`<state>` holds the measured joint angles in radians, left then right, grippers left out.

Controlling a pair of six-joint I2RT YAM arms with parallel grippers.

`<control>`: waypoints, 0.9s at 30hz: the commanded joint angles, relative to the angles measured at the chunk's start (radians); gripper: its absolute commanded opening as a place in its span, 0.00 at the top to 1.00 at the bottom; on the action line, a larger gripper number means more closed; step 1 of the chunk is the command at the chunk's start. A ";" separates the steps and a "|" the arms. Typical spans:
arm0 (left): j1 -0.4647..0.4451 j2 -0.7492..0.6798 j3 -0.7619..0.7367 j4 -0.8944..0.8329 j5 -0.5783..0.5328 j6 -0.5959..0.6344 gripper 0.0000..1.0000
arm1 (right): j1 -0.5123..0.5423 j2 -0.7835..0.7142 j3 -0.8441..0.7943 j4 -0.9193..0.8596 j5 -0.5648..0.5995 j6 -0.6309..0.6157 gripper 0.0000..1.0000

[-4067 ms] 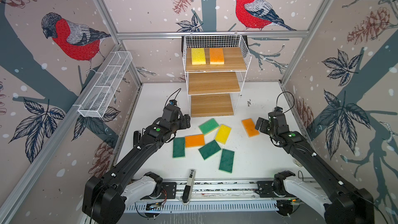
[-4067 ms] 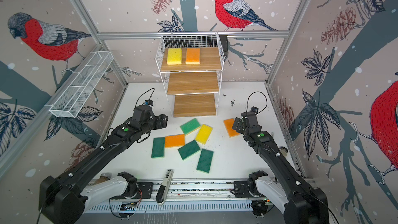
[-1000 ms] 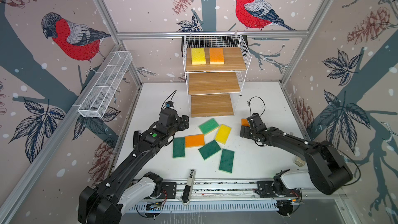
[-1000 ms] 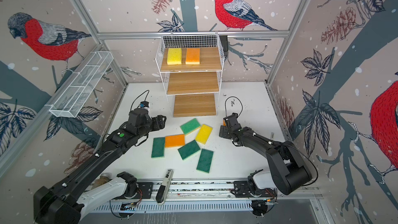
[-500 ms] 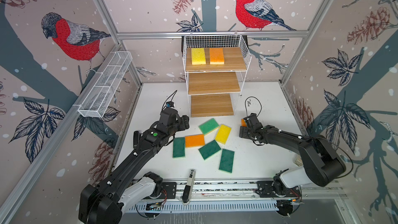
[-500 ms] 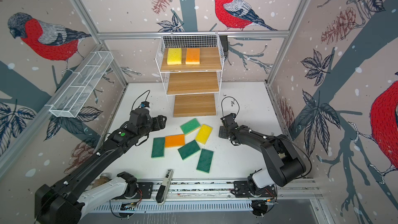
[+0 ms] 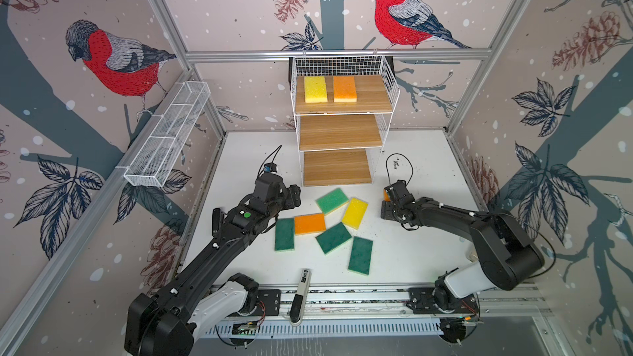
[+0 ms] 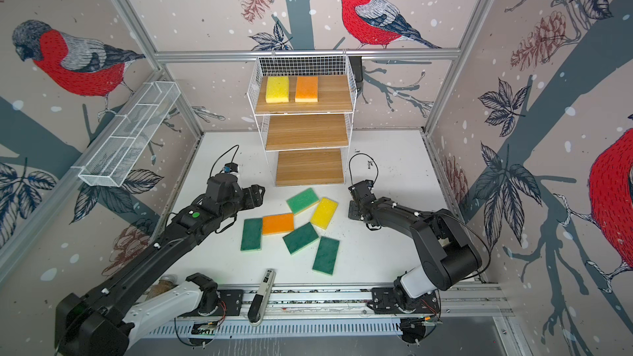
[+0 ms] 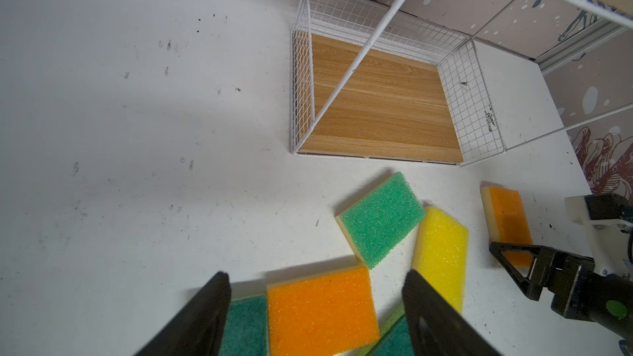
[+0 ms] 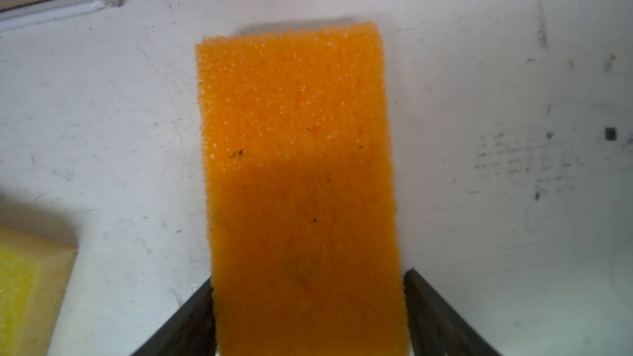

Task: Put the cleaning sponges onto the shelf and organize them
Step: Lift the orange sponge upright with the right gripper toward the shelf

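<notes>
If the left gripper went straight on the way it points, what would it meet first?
Probably the light green sponge, just ahead of the open left gripper, past the orange sponge under its tips. It tilts down, so it might touch the table beside that sponge first; depth is unclear.

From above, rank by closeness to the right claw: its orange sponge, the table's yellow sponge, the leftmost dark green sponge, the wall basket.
1. Orange sponge: between the right gripper's jaws.
2. Yellow sponge: on the table, toward the middle.
3. Dark green sponge: leftmost on the table.
4. Mesh basket: mounted high at the far left.
</notes>
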<state>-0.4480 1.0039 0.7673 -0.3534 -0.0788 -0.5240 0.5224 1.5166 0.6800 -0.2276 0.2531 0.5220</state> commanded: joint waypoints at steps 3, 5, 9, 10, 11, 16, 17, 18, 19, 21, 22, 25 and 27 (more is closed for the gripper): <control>0.000 -0.011 -0.005 0.021 0.002 -0.009 0.20 | 0.007 0.014 0.007 -0.033 0.012 0.000 0.27; 0.001 -0.016 -0.005 0.021 0.002 -0.007 0.20 | 0.008 0.016 0.009 -0.036 0.014 0.000 0.29; 0.002 -0.018 -0.003 0.011 -0.014 0.002 0.20 | 0.013 0.012 0.006 -0.036 0.011 -0.002 0.31; 0.001 -0.018 -0.003 0.007 -0.015 0.001 0.20 | 0.014 0.013 0.007 -0.038 0.012 -0.002 0.31; 0.002 -0.018 -0.002 0.005 -0.015 0.004 0.20 | 0.013 0.013 0.007 -0.039 0.012 -0.003 0.31; 0.002 -0.031 0.003 -0.001 -0.024 0.005 0.21 | 0.021 0.004 0.015 -0.054 0.024 -0.010 0.35; 0.002 -0.033 0.006 -0.002 -0.025 0.006 0.21 | 0.023 0.000 0.016 -0.058 0.027 -0.014 0.35; 0.002 -0.034 0.009 -0.005 -0.029 0.008 0.21 | 0.028 -0.007 0.017 -0.061 0.029 -0.019 0.35; 0.002 -0.036 0.011 -0.006 -0.032 0.010 0.20 | 0.031 -0.015 0.019 -0.062 0.029 -0.025 0.35; 0.002 -0.036 0.015 -0.009 -0.033 0.014 0.21 | 0.044 -0.032 0.022 -0.067 0.029 -0.032 0.36; 0.002 -0.034 0.016 -0.010 -0.035 0.015 0.21 | 0.052 -0.041 0.025 -0.072 0.031 -0.033 0.37; 0.001 -0.037 0.019 -0.007 -0.029 0.016 0.21 | 0.067 -0.068 0.032 -0.084 0.034 -0.031 0.38; 0.001 -0.040 0.022 -0.011 -0.027 0.018 0.21 | 0.076 -0.087 0.038 -0.101 0.039 -0.023 0.38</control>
<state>-0.4480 0.9691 0.7776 -0.3595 -0.1047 -0.5182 0.5880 1.4521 0.7082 -0.2947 0.2661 0.4980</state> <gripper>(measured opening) 0.795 0.618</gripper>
